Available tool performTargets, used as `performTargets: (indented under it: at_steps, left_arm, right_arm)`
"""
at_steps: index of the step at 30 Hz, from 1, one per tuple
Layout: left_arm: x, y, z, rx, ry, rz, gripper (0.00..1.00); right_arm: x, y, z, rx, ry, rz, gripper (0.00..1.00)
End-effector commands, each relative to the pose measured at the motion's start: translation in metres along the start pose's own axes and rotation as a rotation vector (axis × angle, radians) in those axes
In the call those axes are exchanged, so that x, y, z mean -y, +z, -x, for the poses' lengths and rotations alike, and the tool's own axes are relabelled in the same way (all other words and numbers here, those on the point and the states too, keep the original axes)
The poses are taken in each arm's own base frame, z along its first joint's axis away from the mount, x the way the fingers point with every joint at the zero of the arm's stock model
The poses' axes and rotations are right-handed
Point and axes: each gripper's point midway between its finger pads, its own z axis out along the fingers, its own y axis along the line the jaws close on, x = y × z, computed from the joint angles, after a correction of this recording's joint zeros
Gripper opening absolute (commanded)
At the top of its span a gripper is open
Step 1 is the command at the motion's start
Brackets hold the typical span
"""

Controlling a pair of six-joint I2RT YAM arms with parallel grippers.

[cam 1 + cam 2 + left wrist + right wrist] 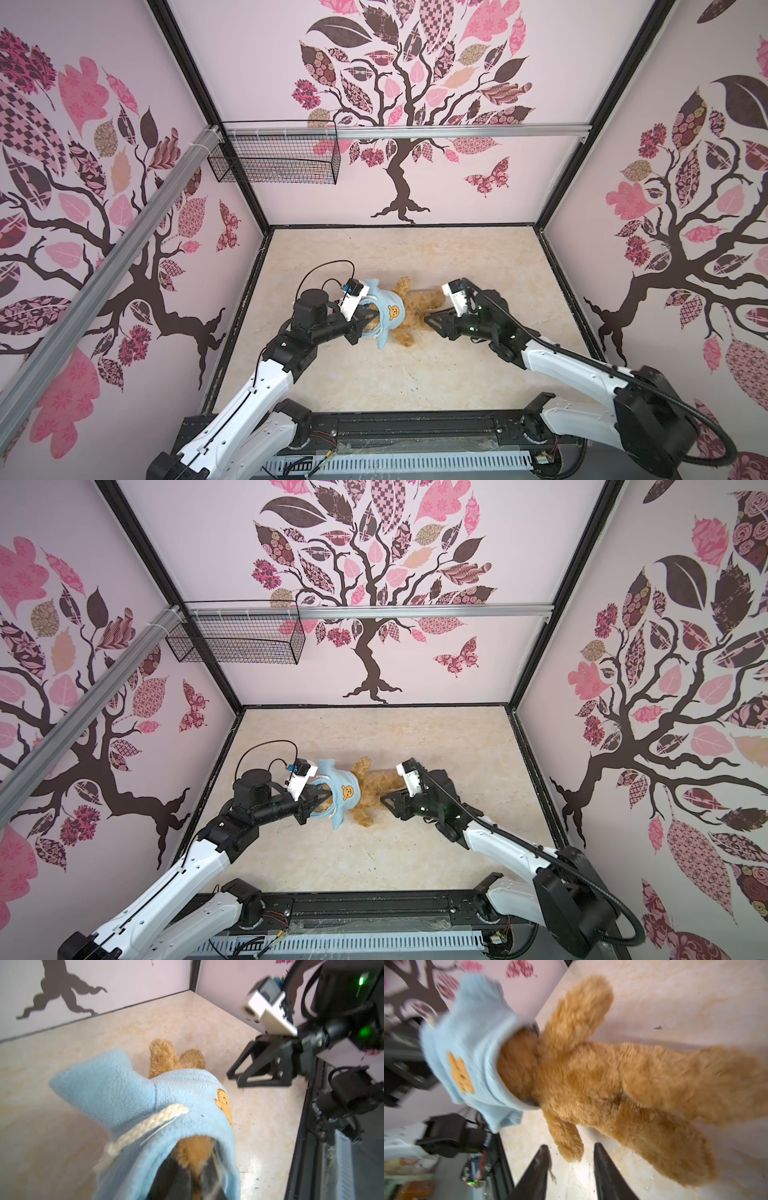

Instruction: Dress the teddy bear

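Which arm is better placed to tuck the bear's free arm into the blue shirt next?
Right, probably. The right pincer is open and empty, its tips beside the teddy bear's near arm. The left pincer is shut on fur inside the shirt's collar, anchoring it.

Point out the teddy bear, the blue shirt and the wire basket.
teddy bear (591,1072): right wrist view, on its torso.
blue shirt (182,1088): left wrist view, on the chest fabric.
wire basket (278,164): in a top view, on its front mesh.

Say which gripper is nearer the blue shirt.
Left gripper: jaws inside the shirt's opening. Right gripper: jaws open, by the teddy bear's bare lower body, clear of the shirt.
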Motion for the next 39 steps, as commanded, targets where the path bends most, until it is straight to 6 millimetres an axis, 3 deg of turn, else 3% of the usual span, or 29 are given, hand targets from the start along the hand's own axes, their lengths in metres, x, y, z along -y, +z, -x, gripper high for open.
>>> performTargets:
  at_steps: [1, 6, 8, 16, 21, 29, 32, 35, 39]
  left_arm:
    - [0.015, 0.001, 0.001, 0.056, 0.305, -0.066, 0.0]
    - [0.019, 0.003, -0.013, 0.04, 0.389, -0.08, 0.0]
    - [0.02, 0.003, -0.015, 0.041, 0.401, -0.081, 0.0]
    - [0.026, 0.001, -0.016, 0.048, 0.417, -0.098, 0.0]
    - [0.029, -0.001, -0.017, 0.058, 0.432, -0.102, 0.0]
    - [0.03, 0.0, -0.016, 0.056, 0.434, -0.106, 0.0]
    - [0.029, -0.001, -0.018, 0.049, 0.433, -0.098, 0.0]
    - [0.031, -0.001, -0.019, 0.047, 0.429, -0.106, 0.0]
    - [0.026, 0.0, -0.02, 0.028, 0.392, -0.084, 0.0]
  right_arm:
    - [-0.043, -0.011, 0.029, 0.01, 0.052, 0.179, 0.48]
    - [-0.08, -0.007, 0.049, -0.022, 0.164, 0.374, 0.52]
    - [-0.087, 0.0, 0.046, -0.05, 0.193, 0.401, 0.52]
    - [-0.064, 0.038, 0.024, -0.142, 0.26, 0.295, 0.52]
    - [-0.07, 0.055, 0.029, -0.146, 0.257, 0.313, 0.5]
    - [-0.075, 0.072, 0.024, -0.19, 0.307, 0.349, 0.26]
    - [-0.064, 0.074, 0.02, -0.183, 0.324, 0.304, 0.12]
    - [-0.036, 0.07, 0.019, -0.146, 0.355, 0.218, 0.03]
    - [-0.009, 0.058, 0.014, -0.083, 0.405, 0.165, 0.0]
